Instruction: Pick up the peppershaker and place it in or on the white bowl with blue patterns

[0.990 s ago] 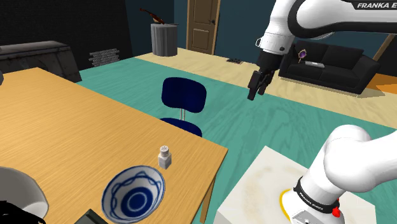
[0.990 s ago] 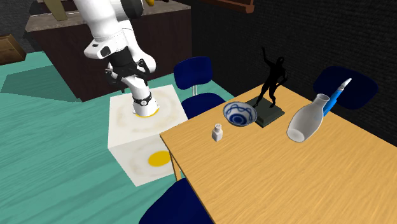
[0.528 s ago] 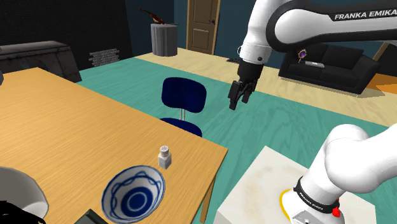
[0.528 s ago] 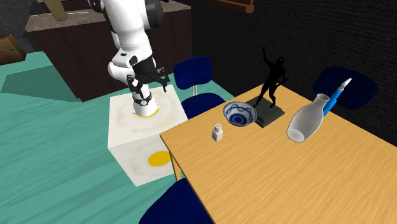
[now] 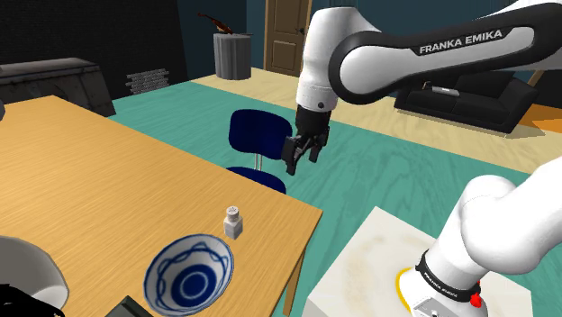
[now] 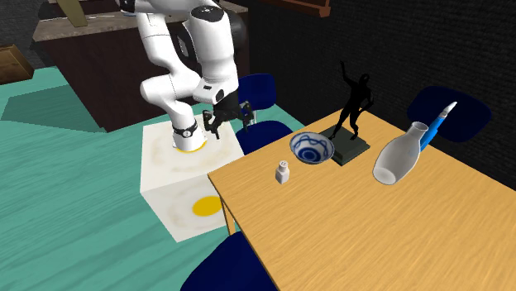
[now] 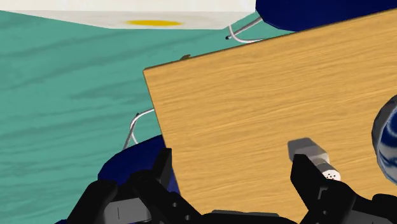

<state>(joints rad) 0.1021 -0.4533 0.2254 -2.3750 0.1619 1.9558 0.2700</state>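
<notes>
A small white peppershaker (image 5: 232, 221) stands upright near the corner of the wooden table (image 5: 108, 180), just beyond the white bowl with blue patterns (image 5: 190, 273). My gripper (image 5: 295, 164) hangs open in the air over the table's corner, well above and to the shoulder view's right of the shaker. In the second exterior view the gripper (image 6: 226, 121) is to the left of the shaker (image 6: 283, 172) and the bowl (image 6: 312, 149). In the wrist view the shaker (image 7: 312, 154) lies beside my right fingertip (image 7: 303, 169), with the bowl's rim (image 7: 385, 137) past it.
A blue chair (image 5: 259, 135) stands at the table's edge. A black figurine (image 6: 355, 99) and a white vase (image 6: 401, 157) stand beyond the bowl. The white stand (image 5: 387, 261) is by the table's corner. A second blue chair (image 6: 227, 269) sits at the near edge.
The arm has swung to the shoulder view's left and lower, bringing the gripper from over the floor to above the table's corner, closer to the table. Shaker and bowl have not moved.
</notes>
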